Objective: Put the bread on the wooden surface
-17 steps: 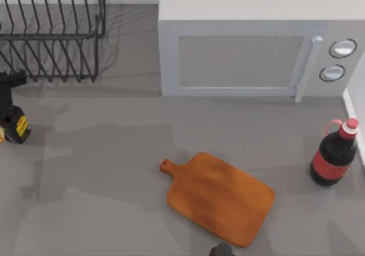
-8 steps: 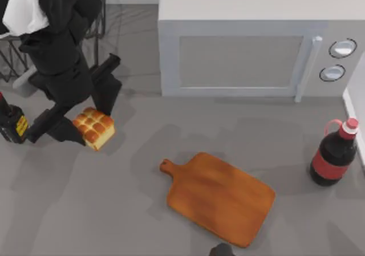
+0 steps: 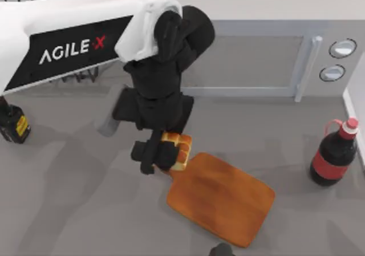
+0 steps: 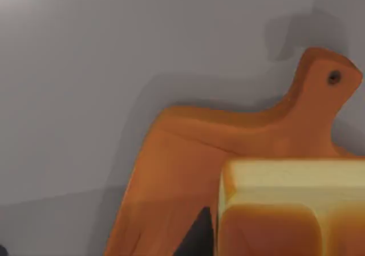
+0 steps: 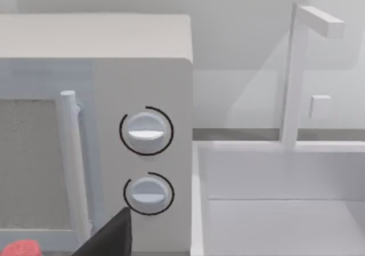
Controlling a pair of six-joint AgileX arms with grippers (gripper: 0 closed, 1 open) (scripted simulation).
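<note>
Bread [image 3: 177, 147]: held clamped in the left gripper [image 3: 161, 153], carried above the handle end of the wooden surface [image 3: 222, 202]; not yet set down. Remaining, by judgement: travel over the board's middle, lowering, release. Right gripper [image 3: 221, 250]: parked at the table's near edge; finger state cannot be told. Containers: dark bottle [image 3: 332, 156], capped, at the right
</note>
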